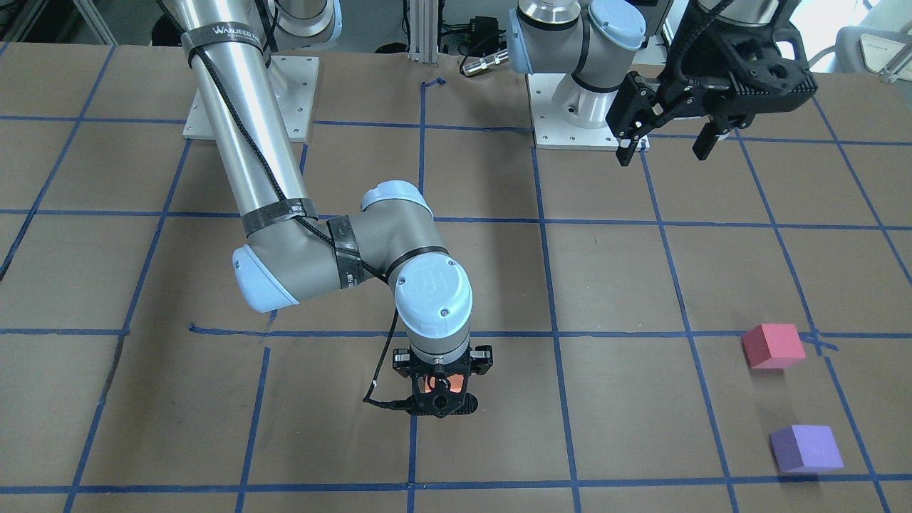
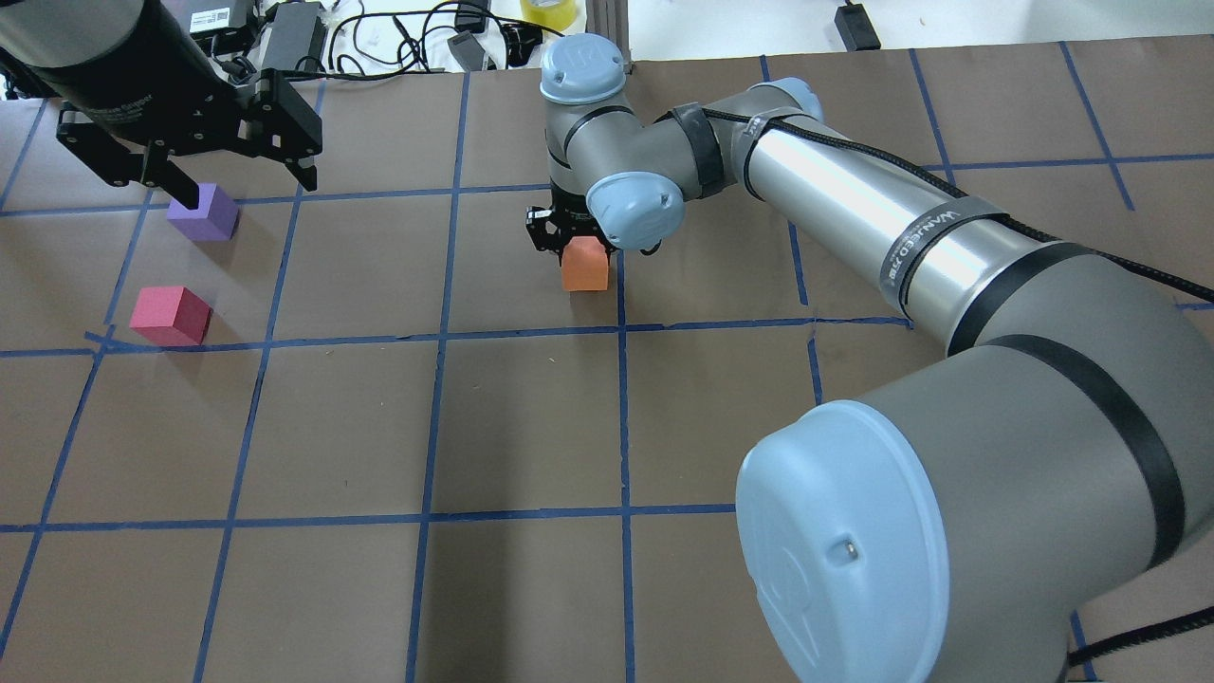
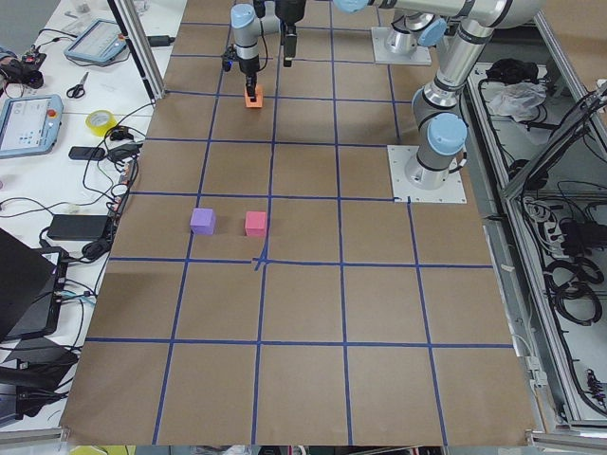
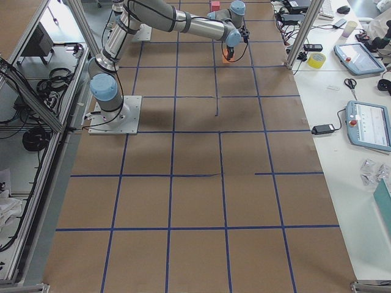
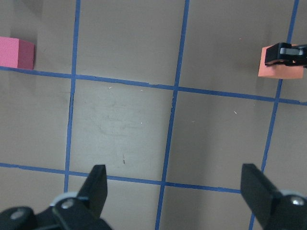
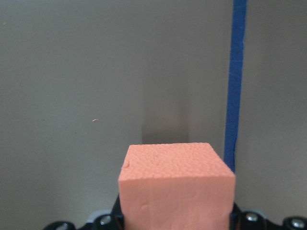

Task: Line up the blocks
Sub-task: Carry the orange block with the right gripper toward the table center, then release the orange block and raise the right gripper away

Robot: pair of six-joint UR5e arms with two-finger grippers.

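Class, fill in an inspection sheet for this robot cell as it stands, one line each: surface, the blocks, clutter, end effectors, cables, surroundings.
Surface: table covered in brown paper with a blue tape grid.
Job's things: orange block is in the right end effector; pinkish-red block and purple block lie apart on the robot's left side.
Clutter: nothing seen on the table.
End effectors: the right is shut on the orange block; left end effector is open, empty and raised.
Cables: black cable strapped along the right arm; loose leads beyond the table's far edge.
Surroundings: bench with teach pendant, yellow tape roll, scissors.
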